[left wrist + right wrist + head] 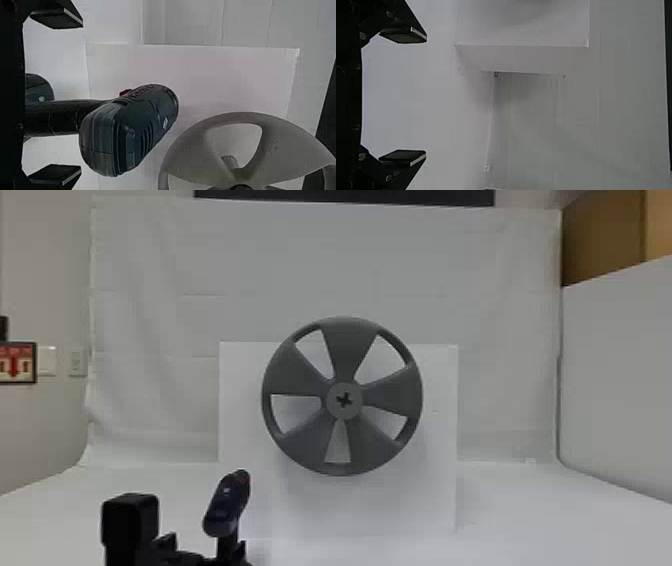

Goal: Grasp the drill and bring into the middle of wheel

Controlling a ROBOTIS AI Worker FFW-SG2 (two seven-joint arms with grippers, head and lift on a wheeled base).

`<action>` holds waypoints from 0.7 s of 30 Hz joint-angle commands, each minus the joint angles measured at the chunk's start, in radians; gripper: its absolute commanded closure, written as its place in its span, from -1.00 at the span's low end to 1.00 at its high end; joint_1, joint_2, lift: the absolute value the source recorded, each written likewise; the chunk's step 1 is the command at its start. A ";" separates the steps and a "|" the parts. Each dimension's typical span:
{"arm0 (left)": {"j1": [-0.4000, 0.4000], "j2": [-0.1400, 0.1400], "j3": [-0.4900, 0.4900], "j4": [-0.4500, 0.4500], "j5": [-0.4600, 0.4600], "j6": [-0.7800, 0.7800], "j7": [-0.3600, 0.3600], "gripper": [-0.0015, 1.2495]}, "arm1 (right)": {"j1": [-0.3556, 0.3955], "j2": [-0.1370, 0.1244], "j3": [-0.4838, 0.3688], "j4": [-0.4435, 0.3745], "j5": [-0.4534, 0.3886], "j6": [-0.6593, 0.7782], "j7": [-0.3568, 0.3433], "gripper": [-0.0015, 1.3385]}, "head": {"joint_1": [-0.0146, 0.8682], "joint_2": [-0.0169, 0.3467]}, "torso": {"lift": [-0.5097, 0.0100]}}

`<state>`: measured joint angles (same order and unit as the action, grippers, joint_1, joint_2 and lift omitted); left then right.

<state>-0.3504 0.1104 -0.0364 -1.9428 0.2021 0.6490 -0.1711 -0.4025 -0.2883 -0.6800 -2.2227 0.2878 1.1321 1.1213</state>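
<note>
In the head view my left gripper (206, 549) is at the bottom left, beside the dark drill (226, 505). The grey five-spoked wheel (345, 335) stands upright farther back, with its hub (344, 400) in the centre. From the left wrist, my left gripper (82, 97) is open; the drill's handle (59, 117) lies between its two spread fingers, touching neither. The drill's body (130, 130) juts past the fingertips, and the wheel (285, 146) shows beyond it. My right gripper (426, 96) stands open with nothing between its fingers.
Behind the wheel stands a white panel (435, 380) on the white table surface (525, 520). A white sheet (150, 315) hangs at the back. White walling (620, 365) bounds the right side.
</note>
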 commanded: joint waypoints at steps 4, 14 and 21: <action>-0.022 0.000 0.102 0.045 -0.038 0.000 -0.197 -1.00 | 0.002 0.000 -0.006 0.000 -0.004 0.000 0.000 -0.61 | -0.97 -0.91 | -0.60; -0.055 0.002 0.193 0.076 -0.133 0.009 -0.413 -1.00 | 0.007 -0.002 -0.015 0.000 -0.012 0.000 0.000 -0.61 | -0.97 -0.91 | -0.60; -0.067 0.012 0.240 0.080 -0.165 0.020 -0.439 -1.00 | 0.008 -0.006 -0.023 0.000 -0.016 0.000 0.000 -0.61 | -0.97 -0.91 | -0.60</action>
<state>-0.4107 0.1135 0.1790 -1.8668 0.0525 0.6635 -0.6098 -0.3950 -0.2926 -0.6981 -2.2227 0.2730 1.1321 1.1213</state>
